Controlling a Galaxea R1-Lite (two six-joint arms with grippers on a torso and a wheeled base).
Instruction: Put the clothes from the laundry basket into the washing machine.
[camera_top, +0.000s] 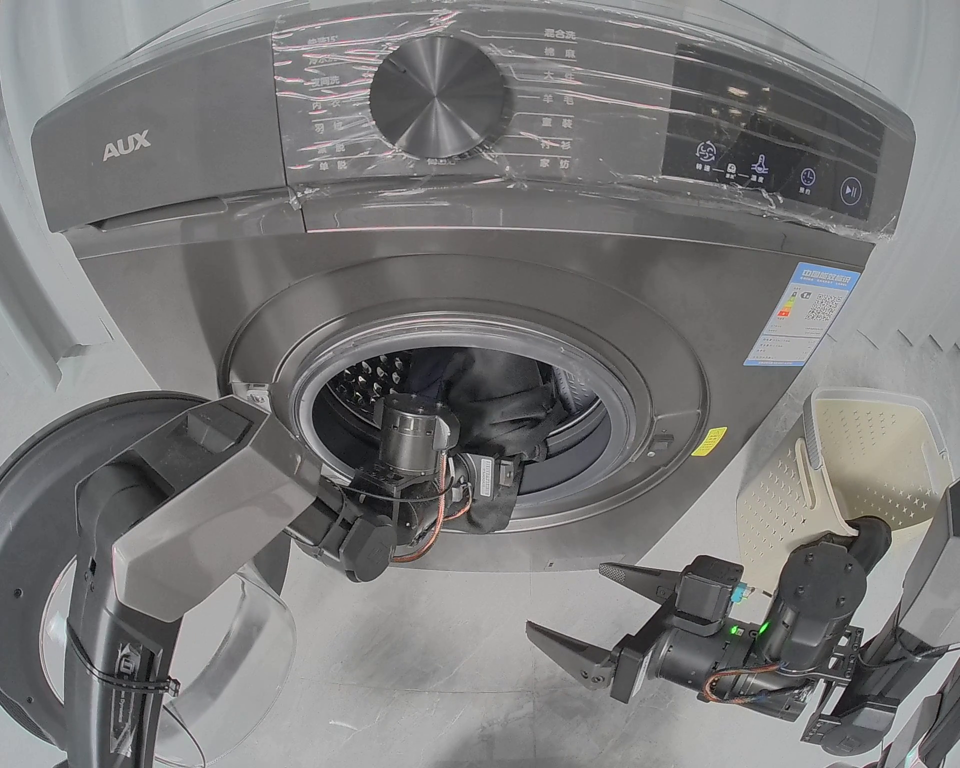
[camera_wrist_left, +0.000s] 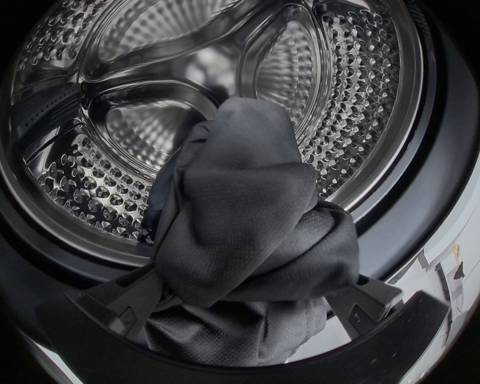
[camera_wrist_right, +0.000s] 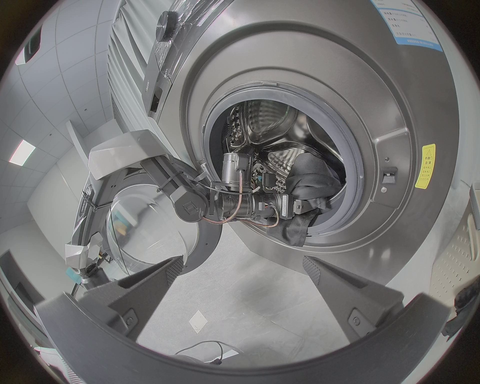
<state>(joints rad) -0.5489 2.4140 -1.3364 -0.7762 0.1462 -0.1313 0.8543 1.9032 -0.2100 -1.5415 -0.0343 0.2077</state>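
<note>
Mottled pale grey floor (camera_top: 420, 660) spreads out below, and there's a small white square (camera_wrist_right: 198, 321) lying on it near a loose dark cable (camera_wrist_right: 200, 346), while off to one side pale wall panels (camera_wrist_right: 60, 65) surround one bright rectangular light (camera_wrist_right: 21, 152).

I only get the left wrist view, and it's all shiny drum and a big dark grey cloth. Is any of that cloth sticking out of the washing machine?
Observer: Yes. A flap of the dark grey cloth hangs out over the lower door rim of the grey front-loading washing machine.
Operator: Where's my other arm?
Observer: The right gripper is open, over the floor below and right of the door opening.
Operator: Any clothes left in the basket?
Observer: The cream perforated plastic laundry basket leans beside the machine; a dark garment shows at its near rim.
</note>
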